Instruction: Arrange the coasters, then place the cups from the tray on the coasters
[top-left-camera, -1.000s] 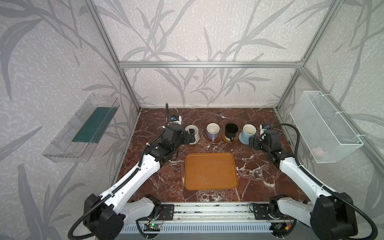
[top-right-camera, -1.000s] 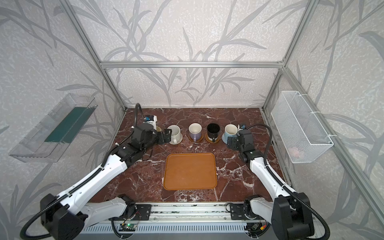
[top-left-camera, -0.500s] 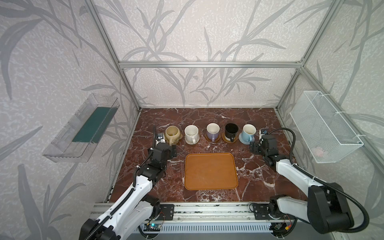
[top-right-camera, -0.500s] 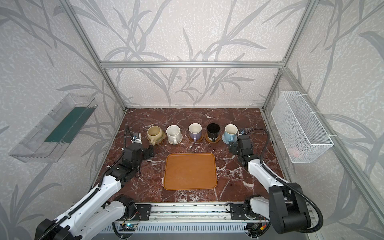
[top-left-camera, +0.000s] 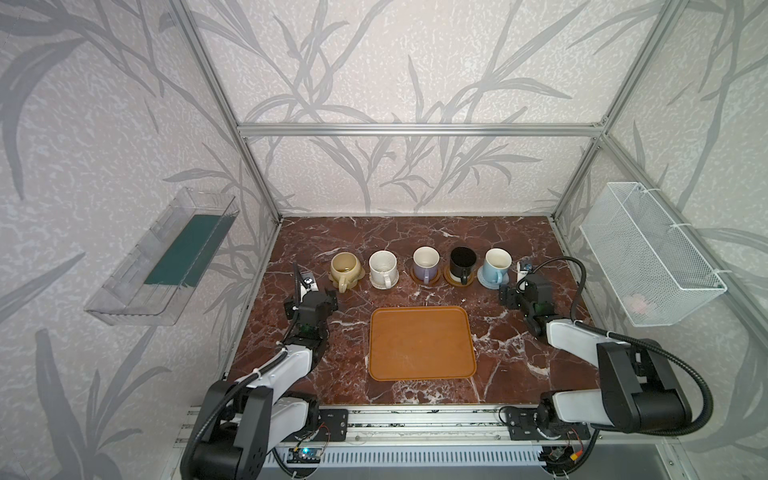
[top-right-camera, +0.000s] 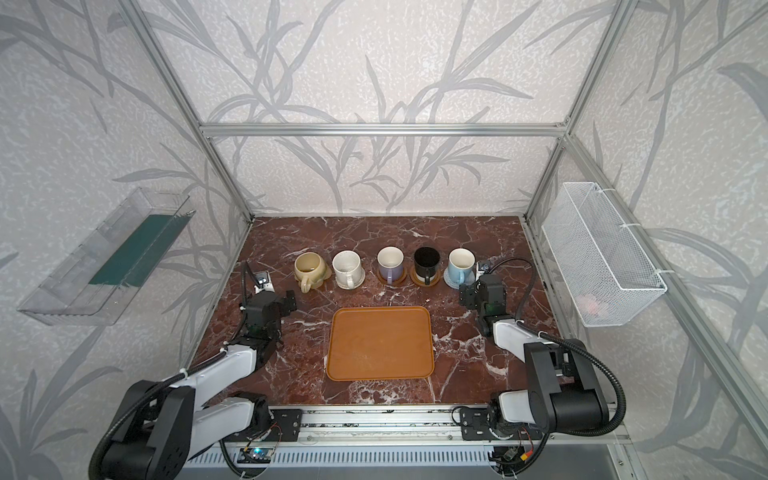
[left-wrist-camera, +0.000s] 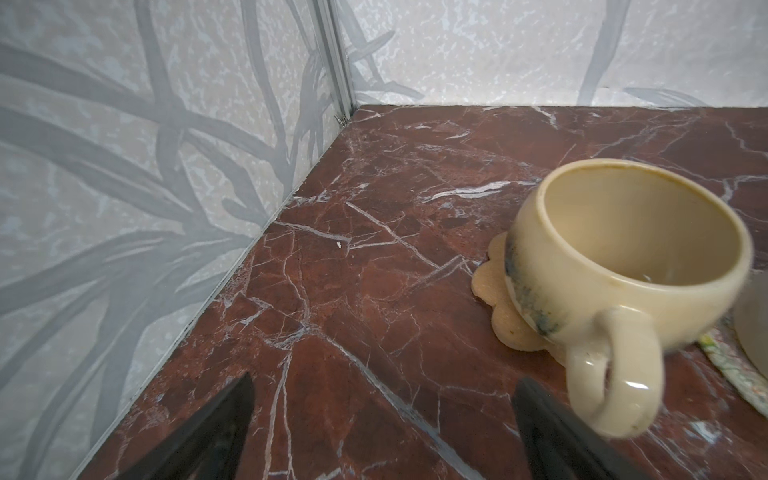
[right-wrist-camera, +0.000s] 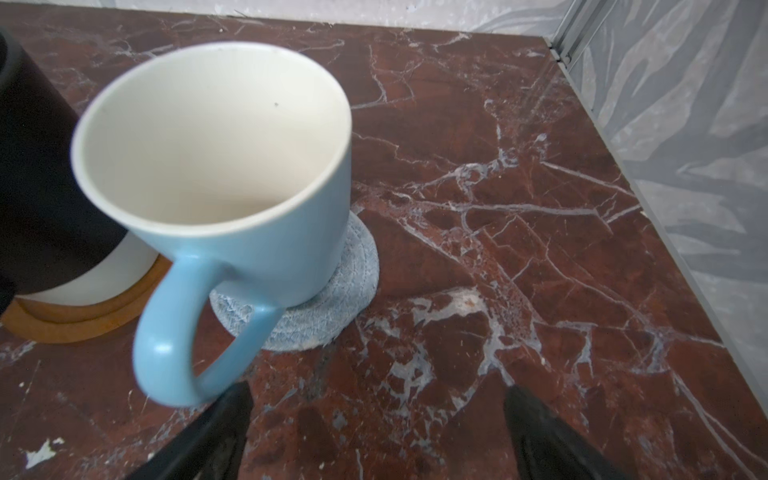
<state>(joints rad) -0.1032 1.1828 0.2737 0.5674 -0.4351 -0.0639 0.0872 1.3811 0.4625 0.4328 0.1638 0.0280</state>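
Five cups stand in a row behind the tray (top-left-camera: 422, 374), each on a coaster: beige cup (top-left-camera: 345, 266) on the cork coaster (left-wrist-camera: 494, 282), white cup (top-left-camera: 382, 266), lavender cup (top-left-camera: 426, 262), black cup (top-left-camera: 462, 262), and light blue cup (right-wrist-camera: 232, 166) on the grey-blue coaster (right-wrist-camera: 332, 307). The tray holds nothing. My left gripper (top-left-camera: 330, 297) is open, low over the table, in front and left of the beige cup (left-wrist-camera: 623, 257), apart from its handle. Also open and empty, my right gripper (top-left-camera: 509, 295) sits just in front and right of the light blue cup (top-left-camera: 496, 264).
A clear plastic shelf (top-left-camera: 166, 257) hangs on the left wall and a white wire basket (top-left-camera: 648, 257) on the right wall. The side walls run close beside both grippers. Bare marble (top-left-camera: 415, 232) lies behind the cup row.
My left arm has drawn back from the cup row toward the front left, uncovering the beige cup on its coaster. The right arm has pulled back slightly from the light blue cup.
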